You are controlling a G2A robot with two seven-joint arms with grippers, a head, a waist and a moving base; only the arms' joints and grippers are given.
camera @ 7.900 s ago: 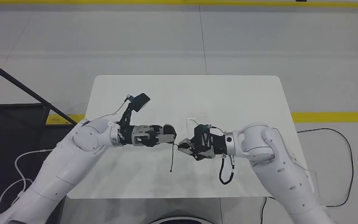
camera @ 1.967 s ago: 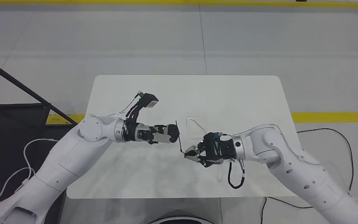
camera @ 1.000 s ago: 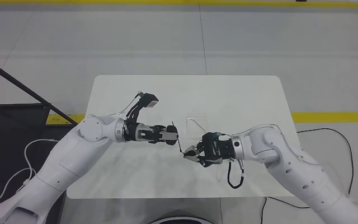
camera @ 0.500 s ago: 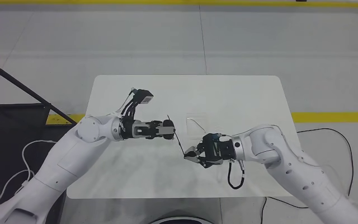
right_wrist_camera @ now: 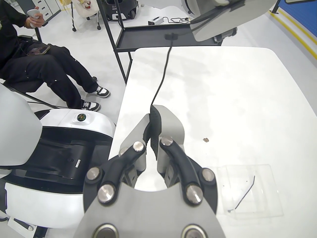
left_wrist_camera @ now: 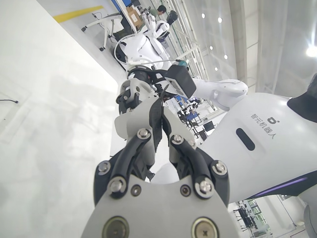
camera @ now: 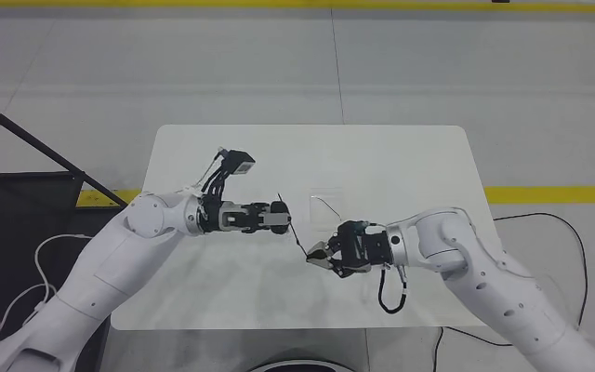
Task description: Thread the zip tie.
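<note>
You're holding the zip tie (camera: 296, 238) straight at mid-frame: the left gripper (camera: 284, 220) is pinching its upper part and the right gripper (camera: 318, 254) is clamping its lower end. No loop is forming yet, so the threading is waiting on you.

Tabletop (camera: 418, 158) toward the upper right of the top view offers passing room. Mid-frame, a clear tray (camera: 327, 208) lies beside the zip tie (camera: 296, 237), which is strung between the left gripper (camera: 286, 221) and the right gripper (camera: 313, 258).

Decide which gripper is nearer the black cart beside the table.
Left. The left gripper sits on the black cart's side of the zip tie. The right gripper sits on the far side. Both jaws are shut on the tie.
</note>
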